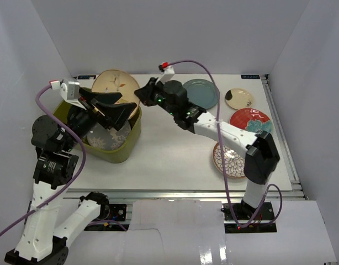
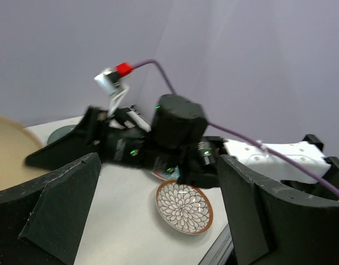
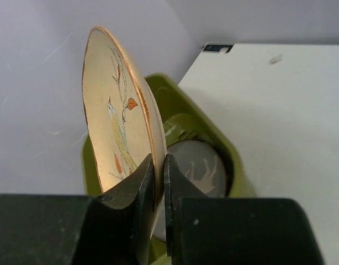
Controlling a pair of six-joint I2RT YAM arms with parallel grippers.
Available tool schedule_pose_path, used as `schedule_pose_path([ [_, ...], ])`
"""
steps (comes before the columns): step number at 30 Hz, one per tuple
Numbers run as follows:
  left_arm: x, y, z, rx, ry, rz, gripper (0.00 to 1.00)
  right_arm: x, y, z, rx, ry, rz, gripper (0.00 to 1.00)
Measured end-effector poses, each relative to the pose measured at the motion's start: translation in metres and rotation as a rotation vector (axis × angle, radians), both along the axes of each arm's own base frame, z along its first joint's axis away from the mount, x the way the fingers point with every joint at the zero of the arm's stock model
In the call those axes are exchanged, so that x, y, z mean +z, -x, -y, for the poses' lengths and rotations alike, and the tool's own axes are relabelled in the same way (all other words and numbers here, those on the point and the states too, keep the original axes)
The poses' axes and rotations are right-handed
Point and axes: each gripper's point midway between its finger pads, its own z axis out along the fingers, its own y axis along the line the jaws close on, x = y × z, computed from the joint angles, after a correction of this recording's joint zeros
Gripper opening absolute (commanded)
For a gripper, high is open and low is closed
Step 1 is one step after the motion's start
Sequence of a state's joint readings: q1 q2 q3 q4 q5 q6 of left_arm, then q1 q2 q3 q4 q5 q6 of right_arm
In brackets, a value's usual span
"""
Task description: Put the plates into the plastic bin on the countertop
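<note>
My right gripper is shut on the rim of the cream plate with a bird, holding it on edge over the far end of the olive-green plastic bin. A grey plate with an antlered animal lies inside the bin. My left gripper hangs wide open above the bin with nothing between its fingers. Several more plates lie on the white countertop: grey-blue, cream with a dark patch, red, petal-patterned.
The two grippers are close together over the bin, the right arm reaching across the middle of the countertop. White walls enclose the back and both sides. A metal edge runs along the front.
</note>
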State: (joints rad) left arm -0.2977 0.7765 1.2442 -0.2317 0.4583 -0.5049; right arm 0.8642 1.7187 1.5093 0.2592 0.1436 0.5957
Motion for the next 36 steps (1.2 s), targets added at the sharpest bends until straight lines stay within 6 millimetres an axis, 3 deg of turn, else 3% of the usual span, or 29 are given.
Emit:
schedule_pose_path([
  [6,0.005,0.006,0.005,-0.022,0.007,0.013,0.98,-0.045,0.020,-0.091,0.135,0.074,-0.056,0.08],
  [11,0.004,0.005,0.005,-0.011,0.004,0.010,0.98,-0.092,0.024,-0.130,0.173,0.154,-0.110,0.08],
  [18,0.005,0.007,0.001,0.010,0.005,0.021,0.98,-0.152,0.015,-0.137,0.157,0.255,-0.183,0.08],
  [23,-0.003,0.002,0.001,0.024,-0.001,0.002,0.98,-0.155,0.015,-0.138,0.159,0.249,-0.201,0.08],
  [26,-0.011,-0.002,0.002,0.027,-0.007,-0.017,0.98,-0.156,0.014,-0.140,0.157,0.234,-0.213,0.21],
  [27,-0.012,-0.003,0.002,0.027,-0.008,-0.021,0.98,-0.155,0.014,-0.140,0.155,0.226,-0.217,0.36],
  [30,-0.018,-0.006,0.003,0.032,-0.013,-0.035,0.98,-0.154,0.013,-0.141,0.140,0.197,-0.235,0.57],
  [36,-0.030,-0.014,0.002,0.053,-0.019,-0.064,0.98,-0.153,0.011,-0.143,0.127,0.169,-0.216,0.63],
])
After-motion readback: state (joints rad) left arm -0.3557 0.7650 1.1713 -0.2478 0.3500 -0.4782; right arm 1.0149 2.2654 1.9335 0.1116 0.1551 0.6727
